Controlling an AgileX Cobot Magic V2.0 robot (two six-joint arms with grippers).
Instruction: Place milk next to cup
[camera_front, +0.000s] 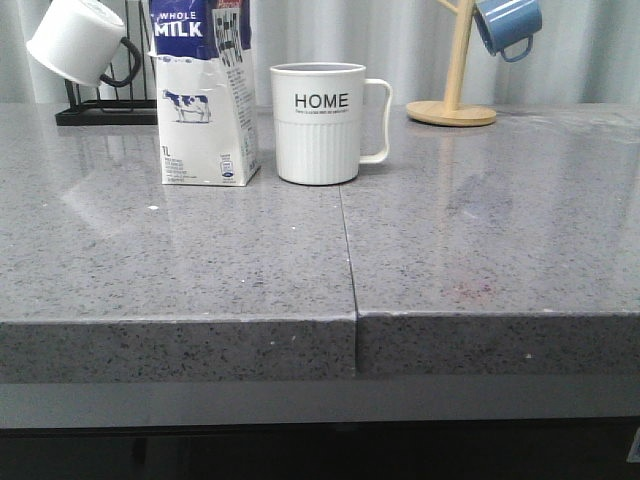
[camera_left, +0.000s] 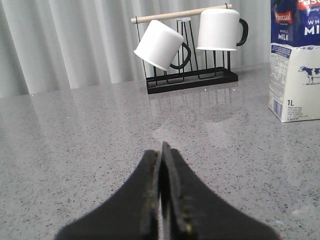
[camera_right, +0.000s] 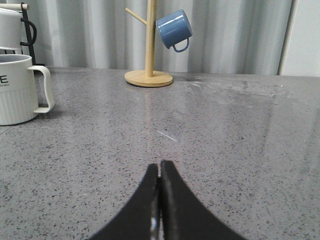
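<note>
Grey worktop (camera_front: 480, 260) is carrying the milk (camera_front: 205, 95) just beside the cup (camera_front: 318, 125); left end effector (camera_left: 161, 165) and right end effector (camera_right: 160, 180) are sitting clenched, empty; any nudge risks toppling the carton.

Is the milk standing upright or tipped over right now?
Upright. The milk stands on its base on the counter, beside the cup, print reading level.

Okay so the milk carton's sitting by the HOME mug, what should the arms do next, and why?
Probably nothing more than keeping both arms back. The milk carton already stands upright right beside the mug, with only a thin gap between them. The left gripper and right gripper are both shut, empty and well short of them, so the placing looks done.
</note>
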